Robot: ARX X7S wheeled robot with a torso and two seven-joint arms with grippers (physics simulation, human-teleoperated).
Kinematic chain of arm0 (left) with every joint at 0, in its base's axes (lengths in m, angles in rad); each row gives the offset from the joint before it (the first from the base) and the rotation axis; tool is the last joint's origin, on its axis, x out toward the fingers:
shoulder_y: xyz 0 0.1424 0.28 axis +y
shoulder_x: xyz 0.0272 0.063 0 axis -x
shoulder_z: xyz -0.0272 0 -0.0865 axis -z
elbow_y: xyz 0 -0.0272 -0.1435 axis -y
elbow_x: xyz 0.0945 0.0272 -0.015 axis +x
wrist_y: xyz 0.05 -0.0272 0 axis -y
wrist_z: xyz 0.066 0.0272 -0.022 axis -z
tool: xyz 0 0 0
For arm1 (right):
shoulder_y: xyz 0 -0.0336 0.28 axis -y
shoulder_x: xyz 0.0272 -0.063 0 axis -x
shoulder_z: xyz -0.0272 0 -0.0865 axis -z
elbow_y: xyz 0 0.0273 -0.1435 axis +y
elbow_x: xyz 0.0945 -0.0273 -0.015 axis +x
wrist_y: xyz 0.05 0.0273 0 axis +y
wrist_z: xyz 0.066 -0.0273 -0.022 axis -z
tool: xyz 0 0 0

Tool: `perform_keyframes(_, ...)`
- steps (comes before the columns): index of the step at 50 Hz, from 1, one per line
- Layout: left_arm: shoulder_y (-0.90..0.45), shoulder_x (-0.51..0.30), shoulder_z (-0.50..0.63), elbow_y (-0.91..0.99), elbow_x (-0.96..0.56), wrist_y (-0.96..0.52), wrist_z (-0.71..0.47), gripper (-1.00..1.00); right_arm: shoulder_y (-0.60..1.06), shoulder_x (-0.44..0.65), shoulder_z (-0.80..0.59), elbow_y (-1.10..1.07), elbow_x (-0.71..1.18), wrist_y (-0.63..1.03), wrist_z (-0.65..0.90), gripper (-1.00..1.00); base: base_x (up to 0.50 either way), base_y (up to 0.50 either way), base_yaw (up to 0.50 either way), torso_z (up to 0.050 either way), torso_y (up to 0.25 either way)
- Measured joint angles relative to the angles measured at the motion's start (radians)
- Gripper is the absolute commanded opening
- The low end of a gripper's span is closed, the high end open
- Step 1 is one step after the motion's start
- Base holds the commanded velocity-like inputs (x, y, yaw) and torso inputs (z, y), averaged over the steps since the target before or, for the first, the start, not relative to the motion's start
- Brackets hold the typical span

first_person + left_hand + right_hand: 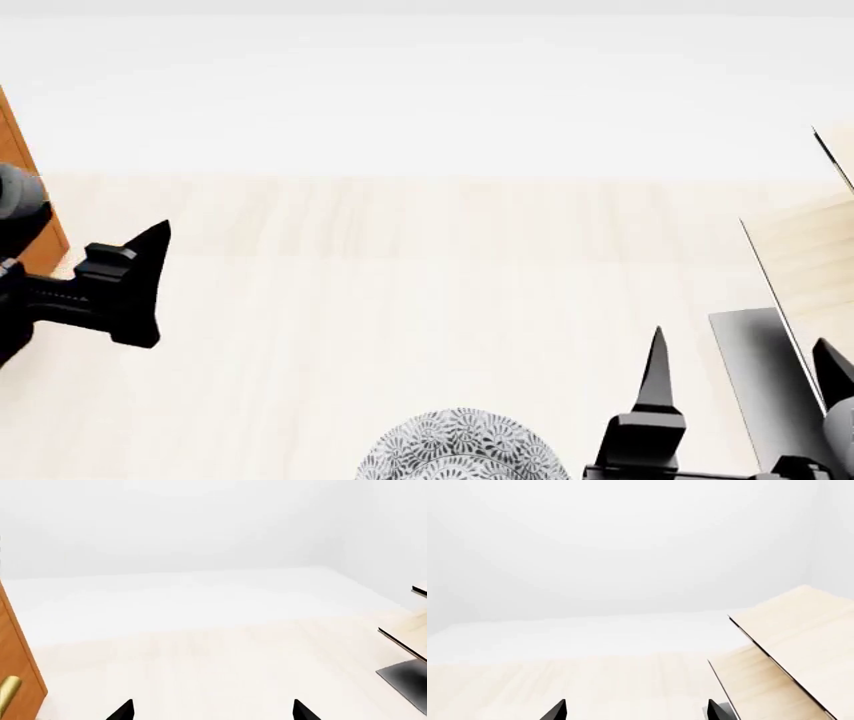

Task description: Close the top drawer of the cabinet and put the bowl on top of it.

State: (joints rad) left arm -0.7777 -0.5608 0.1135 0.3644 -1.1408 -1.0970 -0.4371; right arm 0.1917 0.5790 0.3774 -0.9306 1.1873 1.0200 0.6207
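The bowl [461, 448] sits nearest; both end effectors, left [134, 285] and right [741, 385], seemingly spread wide, empty.

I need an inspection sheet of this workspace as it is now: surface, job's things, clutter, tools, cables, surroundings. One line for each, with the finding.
Surface: pale wood tabletop, bare in the middle.
Job's things: bowl, grey floral pattern, at the near edge of the head view, cut off by the frame. Cabinet, reddish-brown, at far left; only an edge shows, with a piece of brass handle in the left wrist view. Whether the top drawer is open cannot be told.
Clutter: pale wood rack with a dark grey base, at right.
Tools: left tool open, holding nothing; right tool open, holding nothing.
Cables: nothing seen.
Surroundings: plain white wall.
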Motion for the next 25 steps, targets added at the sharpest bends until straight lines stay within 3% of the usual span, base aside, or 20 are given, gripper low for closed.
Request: perform_keyframes(25, -0.115, 0.071, 0.053, -0.155, -0.088, -0.066, 0.049, 1.0, -0.032, 0.001, -0.016, 0.009, -0.038, -0.03, -0.022, 1.0, 0.0, 0.0, 0.0, 0.0, 0.0)
